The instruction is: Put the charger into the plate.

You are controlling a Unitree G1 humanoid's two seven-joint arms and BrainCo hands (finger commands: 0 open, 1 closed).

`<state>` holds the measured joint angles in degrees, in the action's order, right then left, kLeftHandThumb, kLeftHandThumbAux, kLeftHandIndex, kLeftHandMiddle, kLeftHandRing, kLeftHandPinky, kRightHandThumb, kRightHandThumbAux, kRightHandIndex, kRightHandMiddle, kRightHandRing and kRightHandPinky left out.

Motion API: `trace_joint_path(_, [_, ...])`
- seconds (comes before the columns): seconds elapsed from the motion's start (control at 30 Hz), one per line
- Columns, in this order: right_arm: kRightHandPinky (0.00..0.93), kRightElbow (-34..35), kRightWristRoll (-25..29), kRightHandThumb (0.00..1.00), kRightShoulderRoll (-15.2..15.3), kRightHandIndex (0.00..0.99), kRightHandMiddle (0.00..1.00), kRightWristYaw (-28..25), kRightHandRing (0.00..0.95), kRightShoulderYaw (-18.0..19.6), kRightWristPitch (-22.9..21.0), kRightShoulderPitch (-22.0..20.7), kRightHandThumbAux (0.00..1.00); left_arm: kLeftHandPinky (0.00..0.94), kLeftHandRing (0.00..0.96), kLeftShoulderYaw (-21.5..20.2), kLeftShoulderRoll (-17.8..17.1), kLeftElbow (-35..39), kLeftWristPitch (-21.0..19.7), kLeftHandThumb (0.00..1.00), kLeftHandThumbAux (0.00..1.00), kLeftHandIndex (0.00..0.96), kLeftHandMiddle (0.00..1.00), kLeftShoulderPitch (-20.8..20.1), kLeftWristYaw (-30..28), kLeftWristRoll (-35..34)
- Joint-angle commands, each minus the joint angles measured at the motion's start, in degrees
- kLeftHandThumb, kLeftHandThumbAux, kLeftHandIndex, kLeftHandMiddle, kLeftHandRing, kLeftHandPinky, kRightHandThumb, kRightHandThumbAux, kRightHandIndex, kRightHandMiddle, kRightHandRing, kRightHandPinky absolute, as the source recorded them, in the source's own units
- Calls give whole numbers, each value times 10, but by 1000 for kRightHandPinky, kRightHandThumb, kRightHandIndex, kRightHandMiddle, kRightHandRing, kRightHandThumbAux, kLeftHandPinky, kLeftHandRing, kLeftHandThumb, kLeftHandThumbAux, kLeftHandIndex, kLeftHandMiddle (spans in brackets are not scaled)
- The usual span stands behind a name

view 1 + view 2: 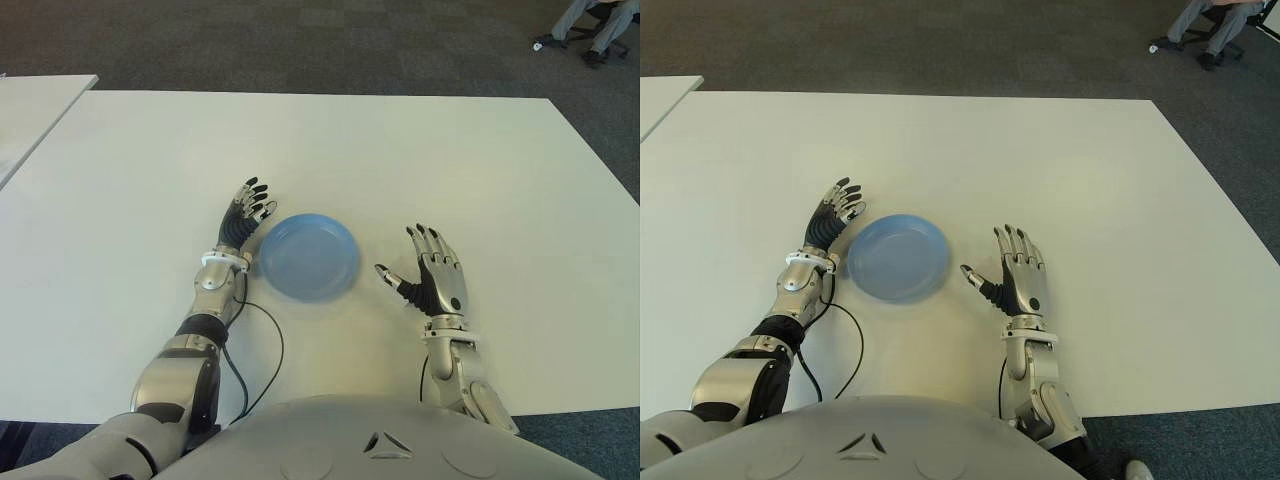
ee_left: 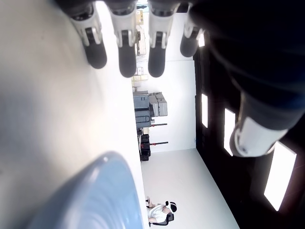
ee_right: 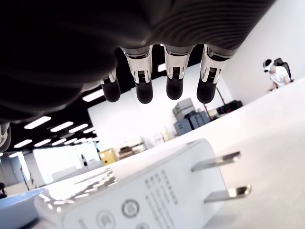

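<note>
The charger (image 3: 143,191), a glossy white plastic block with rounded edges, grey printed marks and two flat metal prongs, lies on the table directly under the right hand (image 1: 432,275); only the right wrist view shows it, since in the eye views that hand covers it. The right hand hangs over it with fingers (image 3: 143,81) extended and spread, gripping nothing, well back from the table's front edge and just to the right of the plate (image 1: 308,257). The plate is a shallow round dish of smooth pale blue plastic, with nothing in it. On its other side the left hand (image 1: 246,215) shows just beside the rim, fingers likewise extended and holding nothing. The white table (image 1: 400,150) is matte and flat. I judge the grasp has not begun: the next move calls for lowering the right hand and closing the fingers around the slippery block before carrying it leftward over the rim.
</note>
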<state>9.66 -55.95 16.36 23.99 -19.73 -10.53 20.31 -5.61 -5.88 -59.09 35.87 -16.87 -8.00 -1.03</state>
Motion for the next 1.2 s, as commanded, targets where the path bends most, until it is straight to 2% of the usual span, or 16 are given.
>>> trace_joint_path(0.03, [0,3,-2,207,8,0,0,1,0,-6,15,22,246,155,171,7,7,-46,-36,0,582,64,178,49,6,11])
trace_joint_path(0.37, [0,9,-16,204,21,0,0,-8,0,-10,19,40,234,163,172,7,7,-45,-37,0,572,64,177,48,9,11])
trace_joint_path(1.2, [0,17,-25,203,21,0,0,-32,0,-16,10,63,238,159,169,8,5,-41,-30,0,559,56,173,51,-1,11])
